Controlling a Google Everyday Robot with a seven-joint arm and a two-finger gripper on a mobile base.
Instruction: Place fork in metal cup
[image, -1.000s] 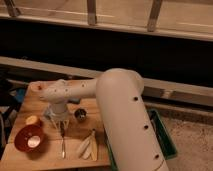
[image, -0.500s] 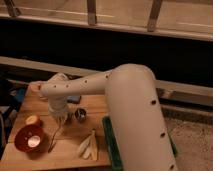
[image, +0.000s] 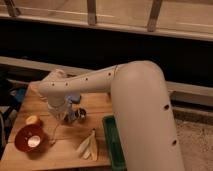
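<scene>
Moved: since the earlier frames the fork (image: 54, 135) has left its straight lie on the tabletop (image: 67, 152) and now slants, top end raised toward the gripper (image: 64, 116); the arm (image: 100, 82) has risen higher over the board.
Gripper: just beside the metal cup (image: 81, 114), on its left in view, pointing down.
Jaws: closed on the top end of the fork, as far as the view shows.
Fork: left of the metal cup, running down and away from it, lower tip near the tabletop; not in the cup.
Metal cup: upright on the tabletop, under the forearm, apart from the fork.
Red bowl (image: 19, 142): well left of the metal cup and nearer the camera, something pale inside.
Orange round thing (image: 33, 120): left of the metal cup, just behind the red bowl.
Banana peel (image: 89, 146): in front of the metal cup, lying flat.
Green tray (image: 111, 140): right of the metal cup, at the tabletop's edge.
</scene>
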